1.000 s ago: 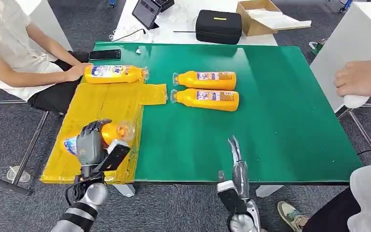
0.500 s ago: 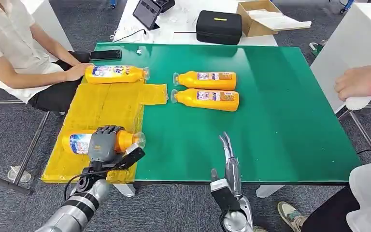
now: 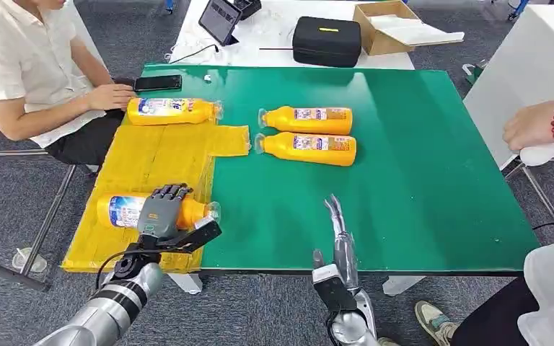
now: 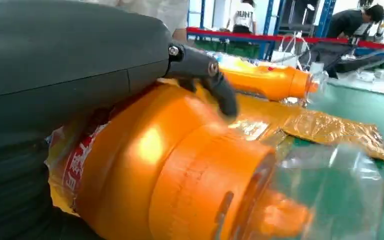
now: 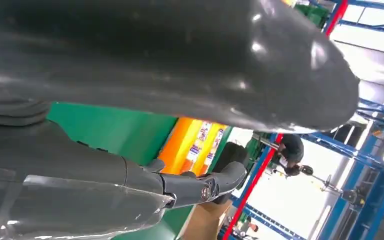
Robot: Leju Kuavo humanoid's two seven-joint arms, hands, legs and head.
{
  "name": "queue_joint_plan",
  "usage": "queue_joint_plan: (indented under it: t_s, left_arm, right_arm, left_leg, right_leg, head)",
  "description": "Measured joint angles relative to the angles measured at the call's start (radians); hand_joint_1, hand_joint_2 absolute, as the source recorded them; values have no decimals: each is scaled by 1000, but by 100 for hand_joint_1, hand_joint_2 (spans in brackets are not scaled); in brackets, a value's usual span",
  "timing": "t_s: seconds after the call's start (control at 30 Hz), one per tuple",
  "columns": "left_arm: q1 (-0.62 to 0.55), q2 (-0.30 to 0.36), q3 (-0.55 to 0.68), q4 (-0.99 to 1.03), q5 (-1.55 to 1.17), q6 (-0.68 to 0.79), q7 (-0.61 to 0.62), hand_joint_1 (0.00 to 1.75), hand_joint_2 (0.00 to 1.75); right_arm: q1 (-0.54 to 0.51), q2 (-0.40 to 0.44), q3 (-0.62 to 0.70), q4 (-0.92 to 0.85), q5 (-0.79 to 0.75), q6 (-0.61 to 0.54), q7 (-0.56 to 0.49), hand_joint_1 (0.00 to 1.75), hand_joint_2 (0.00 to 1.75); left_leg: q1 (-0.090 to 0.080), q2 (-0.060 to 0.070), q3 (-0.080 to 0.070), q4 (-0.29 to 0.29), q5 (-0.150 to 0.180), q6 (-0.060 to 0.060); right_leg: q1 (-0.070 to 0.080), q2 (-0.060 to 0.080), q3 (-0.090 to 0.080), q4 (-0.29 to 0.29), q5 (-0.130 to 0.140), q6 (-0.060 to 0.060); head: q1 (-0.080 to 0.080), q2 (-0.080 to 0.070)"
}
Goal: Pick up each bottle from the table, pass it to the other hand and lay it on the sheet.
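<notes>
Bottle (image 3: 126,210) lies on its side on the near part of the yellow sheet (image 3: 151,155), my left hand (image 3: 160,210) grasping it. My right hand (image 3: 340,234) hovers empty, fingers apart, over the green table (image 3: 418,158), where I see two more bottles (image 3: 307,132) at centre.

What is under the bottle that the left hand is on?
The yellow sheet lies under the near bottle, at its near end. The left hand covers the bottle's middle, hiding the contact there.
</notes>
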Motion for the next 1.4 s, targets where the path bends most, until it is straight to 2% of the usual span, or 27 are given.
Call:
queue_joint_plan:
  t_s: [0.43,0.47,0.73,1.4]
  left_arm:
    - [-28,1,2,2,30,-140,0,0,175]
    - [-28,2,2,2,30,-144,-2,0,175]
    - [-36,5,3,8,34,-217,-10,0,175]
    - [-33,5,8,16,50,-217,-8,0,175]
  right_arm:
    - [-8,0,6,6,-6,10,0,0,0]
    - [-8,0,6,7,-6,10,0,0,175]
    - [-9,-1,6,15,-6,10,0,0,175]
    - [-17,-6,11,24,0,3,0,0,175]
  left_leg:
    - [0,-2,0,0,0,0]
    - [0,-2,0,0,0,0]
    - [0,-2,1,0,0,0]
    - [0,-2,3,0,0,0]
  right_leg:
    - [0,0,1,0,0,0]
    - [0,0,1,0,0,0]
    - [0,-1,3,0,0,0]
    - [0,-1,4,0,0,0]
  head:
    - [0,0]
    - [0,0]
    - [0,0]
    - [0,0]
